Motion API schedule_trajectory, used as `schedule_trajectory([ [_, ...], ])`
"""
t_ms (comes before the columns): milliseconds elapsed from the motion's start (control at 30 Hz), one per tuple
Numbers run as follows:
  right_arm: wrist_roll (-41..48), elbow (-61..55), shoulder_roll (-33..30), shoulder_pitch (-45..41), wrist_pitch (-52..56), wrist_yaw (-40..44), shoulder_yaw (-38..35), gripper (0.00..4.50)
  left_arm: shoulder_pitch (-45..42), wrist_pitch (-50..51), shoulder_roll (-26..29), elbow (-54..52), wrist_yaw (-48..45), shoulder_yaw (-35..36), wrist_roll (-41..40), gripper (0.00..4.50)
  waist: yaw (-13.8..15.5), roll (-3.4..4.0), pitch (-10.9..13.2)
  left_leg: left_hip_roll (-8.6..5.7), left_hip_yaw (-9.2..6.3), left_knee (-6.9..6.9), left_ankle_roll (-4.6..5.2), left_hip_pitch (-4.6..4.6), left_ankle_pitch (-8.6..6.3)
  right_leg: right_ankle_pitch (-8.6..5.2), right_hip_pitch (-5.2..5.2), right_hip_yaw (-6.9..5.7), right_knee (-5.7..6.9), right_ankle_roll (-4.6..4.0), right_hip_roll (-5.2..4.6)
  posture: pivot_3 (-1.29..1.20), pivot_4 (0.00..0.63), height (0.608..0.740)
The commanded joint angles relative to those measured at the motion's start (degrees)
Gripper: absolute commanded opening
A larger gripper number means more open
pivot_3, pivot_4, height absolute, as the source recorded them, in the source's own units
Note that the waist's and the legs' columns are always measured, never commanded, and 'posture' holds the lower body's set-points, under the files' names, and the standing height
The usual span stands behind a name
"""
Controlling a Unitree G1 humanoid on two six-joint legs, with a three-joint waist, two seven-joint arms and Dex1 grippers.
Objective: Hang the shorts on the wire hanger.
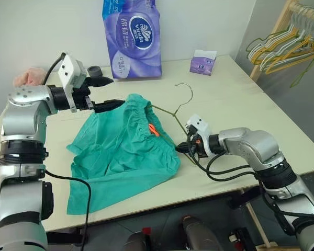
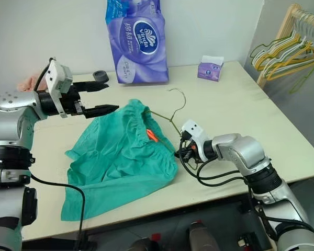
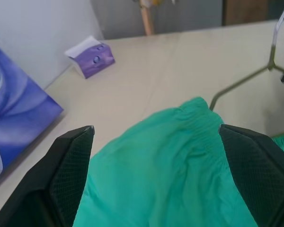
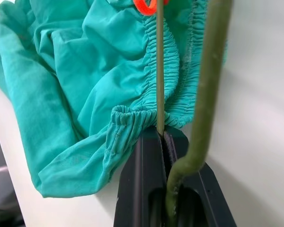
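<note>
Shorts: the teal shorts [image 1: 120,151] lie spread on the cream table [image 1: 235,104], gathered waistband facing the right gripper, one leg stretching toward the near table edge.
Orange tag: a small orange tag [image 1: 154,129] sits on the waistband, between the two grippers.
Wire hanger: the olive wire hanger [image 1: 174,111] is partly threaded into the waistband; its hook [image 1: 186,94] curls clear of the fabric on the far side of the right gripper.
Right gripper: the right gripper [image 1: 180,148] is clenched tight on the hanger's thin wire at the corner of the waistband; in the right wrist view one wire runs straight out from between the closed jaws, and the thicker bend of the hanger [image 4: 199,137] passes just beside them.
Left gripper: the left gripper [image 2: 97,98] hovers with jaws spread wide, holding nothing; the top of the waistband sits just beyond and below its fingertips [image 3: 71,156], apart from them.
Background: a purple tissue-roll pack [image 1: 132,39] and a small purple tissue box [image 1: 203,63] stand well beyond both grippers; bunched yellow and green hangers [image 1: 285,47] hang on a wooden rack.
</note>
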Motion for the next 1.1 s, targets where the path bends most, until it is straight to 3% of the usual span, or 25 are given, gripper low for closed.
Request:
schedule_trajectory([
  [33,-2.5,-3.6,-1.9,-0.2,-3.4,2.6,2.0,0.00,-3.6,-10.0,2.5,3.4,-5.2,-4.0,5.7,4.45,0.0,0.00,0.0,0.00,0.00,0.00,0.00,0.00,0.00,0.00,0.00,0.01,-0.01,0.00,0.00,-0.21,0.076,0.740],
  [300,-7.7,-7.0,-4.6,0.1,-7.8,5.6,6.3,0.00,-10.1,-21.2,-1.6,16.0,-8.7,-7.8,10.6,4.45,0.0,-0.02,0.0,-0.01,0.02,0.05,0.00,-0.04,0.00,0.00,-0.02,-0.01,0.00,0.01,0.00,-0.22,0.071,0.740],
  [533,-11.1,-8.3,-5.0,0.1,-9.7,6.5,7.3,0.00,-5.3,-16.8,-2.5,9.8,-14.4,-9.2,8.5,4.45,-0.8,-0.02,0.0,0.00,0.02,0.06,0.01,-0.14,0.00,0.00,-0.13,0.01,0.04,0.01,0.00,-0.24,0.074,0.740],
  [867,-14.5,-11.1,-5.3,0.9,-12.9,7.6,7.7,0.00,-1.8,-16.3,-3.2,5.2,-12.7,-10.4,11.3,4.45,-1.4,-0.01,0.0,0.00,-0.10,0.29,0.00,-0.59,0.01,0.00,-0.42,-0.07,0.11,-0.01,0.00,-0.24,0.078,0.740],
  [967,-15.0,-12.1,-5.0,1.0,-13.3,7.8,7.7,0.00,-1.4,-16.1,-3.8,4.5,-12.6,-10.6,11.5,3.83,-1.4,-0.01,0.0,-0.01,-0.13,0.35,0.00,-0.63,0.01,0.01,-0.42,-0.10,0.11,-0.01,0.00,-0.24,0.080,0.740],
  [1100,-15.3,-12.8,-4.5,0.9,-13.2,7.9,7.3,0.00,-0.6,-15.0,-4.1,3.0,-12.6,-10.7,11.3,2.66,-1.4,-0.01,0.0,-0.01,-0.14,0.40,0.00,-0.67,0.00,0.01,-0.42,-0.11,0.12,-0.01,0.00,-0.25,0.082,0.740],
])
